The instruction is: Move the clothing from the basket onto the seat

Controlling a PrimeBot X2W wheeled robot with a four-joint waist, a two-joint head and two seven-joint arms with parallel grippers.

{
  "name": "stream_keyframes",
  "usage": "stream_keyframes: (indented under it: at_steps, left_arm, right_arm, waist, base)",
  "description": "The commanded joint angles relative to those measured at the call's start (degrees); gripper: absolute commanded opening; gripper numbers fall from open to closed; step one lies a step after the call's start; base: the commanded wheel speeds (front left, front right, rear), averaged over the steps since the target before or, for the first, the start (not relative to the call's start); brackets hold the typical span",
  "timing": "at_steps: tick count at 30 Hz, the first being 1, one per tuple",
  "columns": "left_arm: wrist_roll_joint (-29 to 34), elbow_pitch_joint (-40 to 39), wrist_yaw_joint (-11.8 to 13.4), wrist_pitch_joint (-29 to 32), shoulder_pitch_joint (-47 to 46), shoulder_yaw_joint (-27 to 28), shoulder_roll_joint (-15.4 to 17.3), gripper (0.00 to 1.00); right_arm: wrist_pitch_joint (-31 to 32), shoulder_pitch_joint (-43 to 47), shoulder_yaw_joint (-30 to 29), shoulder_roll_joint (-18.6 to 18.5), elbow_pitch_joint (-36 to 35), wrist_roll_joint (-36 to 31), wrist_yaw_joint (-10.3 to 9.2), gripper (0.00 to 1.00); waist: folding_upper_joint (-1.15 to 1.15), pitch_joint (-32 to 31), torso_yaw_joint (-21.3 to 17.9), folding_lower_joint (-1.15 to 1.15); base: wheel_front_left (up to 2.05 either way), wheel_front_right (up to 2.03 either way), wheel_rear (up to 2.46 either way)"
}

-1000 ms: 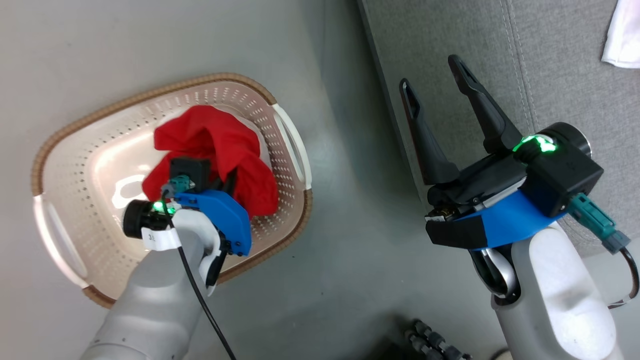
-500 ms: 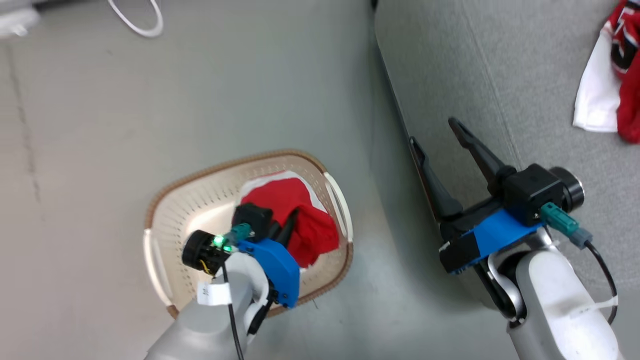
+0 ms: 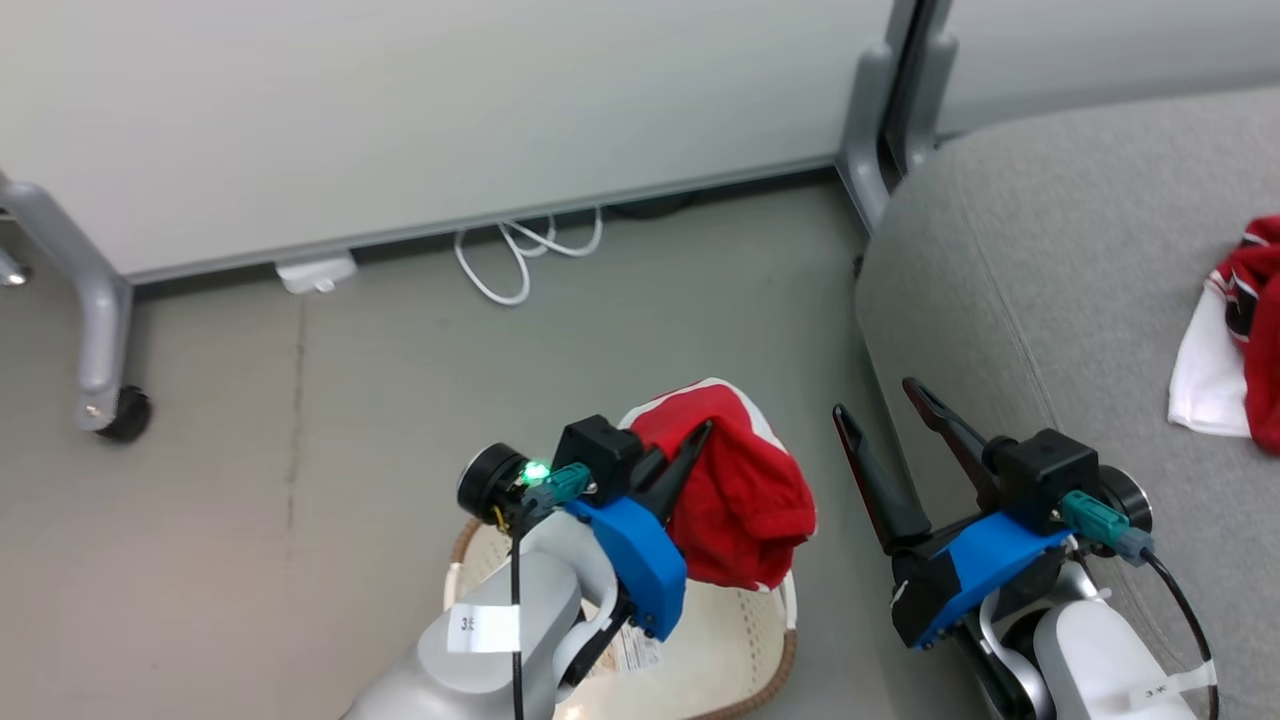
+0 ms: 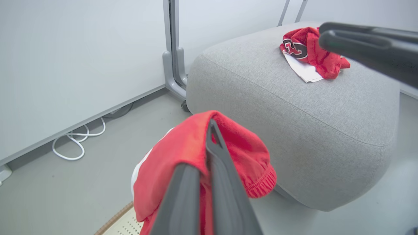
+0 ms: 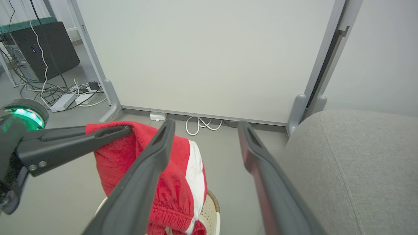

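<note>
Grey sofa (image 3: 1050, 300) at right w/ a second garment (image 3: 1250, 320) lying on it; basket (image 3: 735, 640) on floor beside it. L gripper (image 3: 692, 448) clamped on red garment (image 3: 740, 500), held above basket. R gripper (image 3: 875, 398) spread wide, empty.

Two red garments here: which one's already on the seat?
The crumpled garment with white panel and black print, lying on the grey seat. The other garment hangs pinched in the left gripper over the basket.
</note>
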Motion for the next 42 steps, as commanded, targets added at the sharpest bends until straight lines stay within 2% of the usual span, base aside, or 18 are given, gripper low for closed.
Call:
stream_keyframes:
  at_steps: [1, 9, 18, 32, 42]
  left_arm:
    - [0.5, -1.6, -0.1, -0.3, -0.7, -0.3, -0.1, 0.0]
    - [-0.9, -7.0, -0.1, -0.3, -5.1, -3.3, -0.1, 0.0]
    - [-3.1, -10.7, -0.1, -0.3, -8.7, -4.1, -0.1, 0.0]
    - [-3.9, -10.0, -0.1, -0.3, -7.3, -4.7, -0.1, 0.0]
    - [-4.5, -11.0, -0.1, -0.3, -7.3, -5.7, -0.1, 0.0]
  right_arm:
    - [0.0, 1.4, -0.4, 0.3, 0.1, 0.5, 0.01, 1.0]
    - [0.5, 3.5, -0.7, 0.8, 0.7, 1.0, 0.01, 1.0]
    - [1.5, 4.4, 0.3, 1.0, 0.4, 1.5, 0.01, 1.0]
    - [2.3, 4.8, 2.8, 1.2, -0.9, 3.0, 0.01, 1.0]
    - [4.2, 0.5, 7.6, 0.7, 2.5, 5.4, 0.01, 1.0]
  waist:
    - [0.0, -4.7, 3.8, 0.02]
    - [0.0, -8.2, 6.3, 0.02]
    - [0.0, -10.4, 7.2, 0.02]
    - [0.0, -11.0, 6.7, 0.02]
    - [0.0, -10.3, 6.4, 0.02]
  base:
    - [0.0, 0.0, 0.0]
    - [0.0, 0.0, 0.0]
    - [0.0, 0.0, 0.0]
    - [0.0, 0.0, 0.0]
    - [0.0, 0.0, 0.0]
